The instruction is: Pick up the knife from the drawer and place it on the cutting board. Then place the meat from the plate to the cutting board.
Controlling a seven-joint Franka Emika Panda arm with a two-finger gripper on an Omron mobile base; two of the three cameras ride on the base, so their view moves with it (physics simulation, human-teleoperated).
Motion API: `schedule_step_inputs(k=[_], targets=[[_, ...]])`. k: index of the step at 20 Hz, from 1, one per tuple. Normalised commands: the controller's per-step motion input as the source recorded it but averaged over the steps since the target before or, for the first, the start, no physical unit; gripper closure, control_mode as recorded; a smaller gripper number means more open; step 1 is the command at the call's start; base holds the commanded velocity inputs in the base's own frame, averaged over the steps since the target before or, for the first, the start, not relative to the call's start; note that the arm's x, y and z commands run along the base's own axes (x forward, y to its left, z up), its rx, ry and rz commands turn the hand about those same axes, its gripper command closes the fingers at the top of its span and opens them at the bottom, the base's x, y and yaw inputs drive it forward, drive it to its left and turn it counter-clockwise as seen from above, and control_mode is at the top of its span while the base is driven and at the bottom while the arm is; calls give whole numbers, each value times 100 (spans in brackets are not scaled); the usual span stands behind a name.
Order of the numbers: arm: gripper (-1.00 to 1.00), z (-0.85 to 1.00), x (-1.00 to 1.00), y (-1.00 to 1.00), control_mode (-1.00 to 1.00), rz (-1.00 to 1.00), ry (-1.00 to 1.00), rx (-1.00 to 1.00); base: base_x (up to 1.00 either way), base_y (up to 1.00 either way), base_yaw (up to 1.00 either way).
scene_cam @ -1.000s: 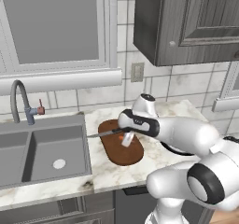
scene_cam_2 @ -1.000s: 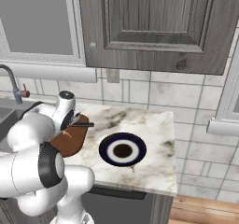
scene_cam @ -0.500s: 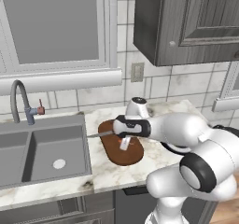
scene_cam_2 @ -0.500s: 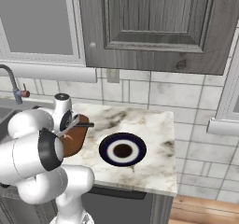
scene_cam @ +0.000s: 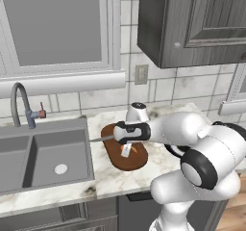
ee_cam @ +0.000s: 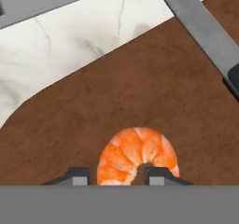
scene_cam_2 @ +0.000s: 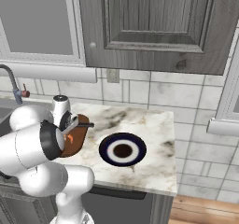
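Hand view: pincer (ee_cam: 116, 174) low over the dark reddish-brown oval wooden cutting board (ee_cam: 140, 101), its two dark tips flanking a small curled orange-pink chunk of meat (ee_cam: 138, 155) – narrowly parted, whether they actually clamp it I cannot tell. The meat sits on the board. The long knife's silver blade (ee_cam: 198, 24) crosses the board's far corner. Left base view: pincer (scene_cam: 126, 150) points down at the board (scene_cam: 124, 148) on the white marbled surface (scene_cam: 120, 177), grey sink (scene_cam: 43, 153) just beside. Right base view – round navy-rimmed plate with dark brown centre (scene_cam_2: 122, 149) lies near the board (scene_cam_2: 74, 136).
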Motion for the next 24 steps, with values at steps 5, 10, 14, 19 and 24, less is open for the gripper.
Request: schedule_step_inputs(k=[5, 10, 14, 19, 24], targets=[[-100, 16, -20, 0, -100, 0, -2, 0, 0, 0, 0], [-100, 52, -37, 0, -100, 0, -3, 0, 0, 0, 0], [-100, 50, -44, 0, -100, 0, -2, 0, 0, 0, 0], [-100, 55, -49, 0, -100, -1, -6, 0, 0, 0, 0], [-100, 38, -52, -1, -100, -10, -8, 0, 0, 0, 0]])
